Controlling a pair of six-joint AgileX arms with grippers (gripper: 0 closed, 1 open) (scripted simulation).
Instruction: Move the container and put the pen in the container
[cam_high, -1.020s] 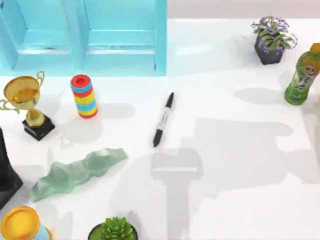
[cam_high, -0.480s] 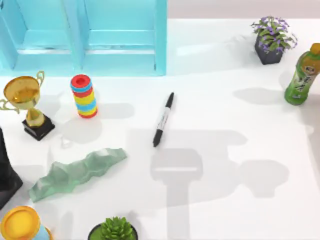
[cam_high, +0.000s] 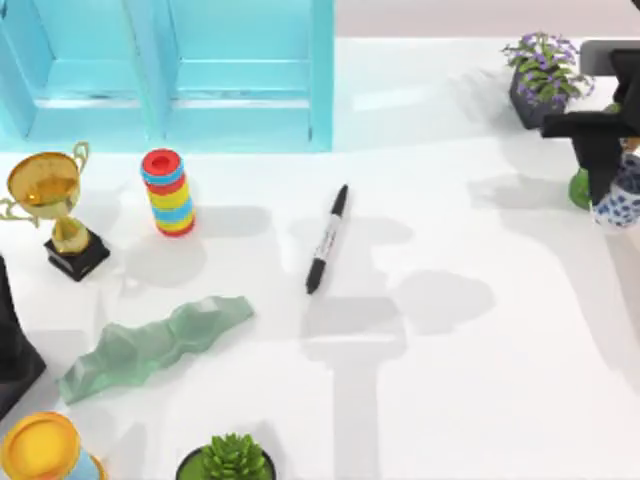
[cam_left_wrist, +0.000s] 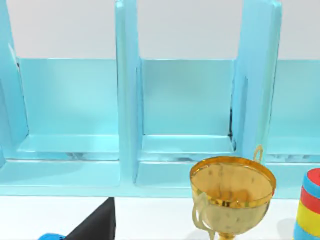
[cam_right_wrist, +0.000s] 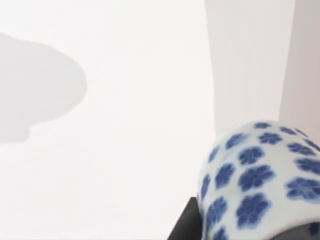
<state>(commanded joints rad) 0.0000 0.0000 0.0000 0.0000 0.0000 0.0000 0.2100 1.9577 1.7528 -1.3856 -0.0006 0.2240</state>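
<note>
The container (cam_high: 618, 202), blue-patterned white, hangs in the right gripper (cam_high: 606, 190) at the top view's right edge, well apart from the pen (cam_high: 327, 239) lying mid-table. In the right wrist view the container (cam_right_wrist: 257, 180) sits clamped against a dark finger, above bare table.

Legible text: none. The pen (cam_high: 327, 239) carries a pale label band with dark marks on its barrel, possibly lettering, too small to make out. The container (cam_high: 617, 203) bears only a blue flower pattern, no writing. The trophy (cam_high: 52, 205) shows no inscription.
</note>
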